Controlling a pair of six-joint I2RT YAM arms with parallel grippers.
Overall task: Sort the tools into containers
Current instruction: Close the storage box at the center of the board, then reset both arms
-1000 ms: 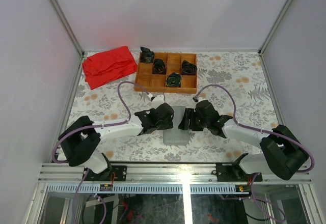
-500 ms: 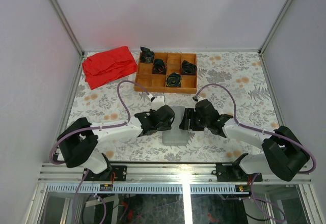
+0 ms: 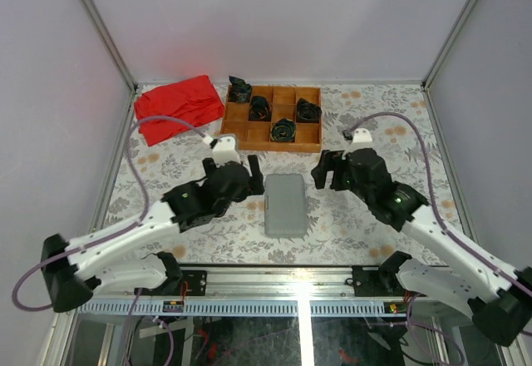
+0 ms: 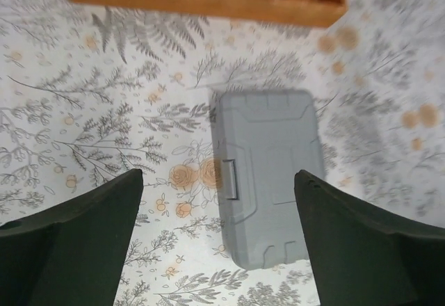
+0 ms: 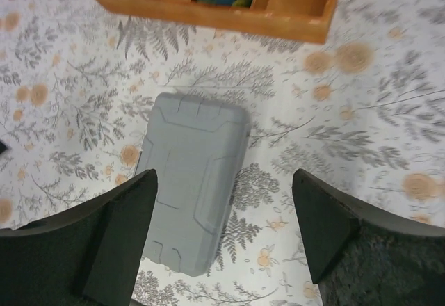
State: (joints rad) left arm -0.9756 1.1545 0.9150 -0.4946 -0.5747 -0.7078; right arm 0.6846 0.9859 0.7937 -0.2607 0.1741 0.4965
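Grey tool case (image 3: pixel 285 204) lies shut and flat on the flowered desk (image 3: pixel 391 133), near the middle, with its long side running away from me and its latch on the left edge. It sits just in front of the wooden tray (image 3: pixel 229 129), apart from it. My left arm reaches in from the lower left corner, stretched on a diagonal, and the left gripper (image 3: pixel 248 176) hangs just left of the case's far end. Its fingers (image 4: pixel 90 229) are spread wide with nothing between them. My right arm mirrors it from the lower right, with the right gripper (image 3: pixel 328 170) just right of the case's far end. Its fingers (image 5: pixel 104 236) are also spread and bare. Both wrist views look down on the lid, so both grippers are raised clear of it. Black coiled bundles (image 3: pixel 284 131) sit in the tray's compartments, and a red cloth (image 3: pixel 174 106) lies crumpled beside the tray on the left.
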